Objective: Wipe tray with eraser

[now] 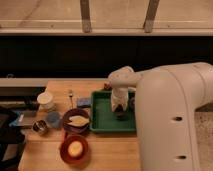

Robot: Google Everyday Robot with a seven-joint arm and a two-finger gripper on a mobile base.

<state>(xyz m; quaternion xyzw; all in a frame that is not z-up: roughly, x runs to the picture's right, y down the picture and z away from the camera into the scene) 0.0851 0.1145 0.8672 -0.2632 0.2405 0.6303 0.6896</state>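
Note:
The green tray [102, 120] lies on the wooden table, right of centre. My gripper [120, 113] reaches straight down into the tray's right half from the big white arm [170, 120]. It is shut on the small dark eraser [121, 116], which is pressed against the tray floor. The arm hides the tray's right rim.
Left of the tray are a small blue block [83, 102], a thin dark tool [71, 96], a white cup [46, 100], a dark-purple plate [77, 121] with a pale item, a red bowl [74, 148], a blue cup [52, 118] and a metal cup [40, 127].

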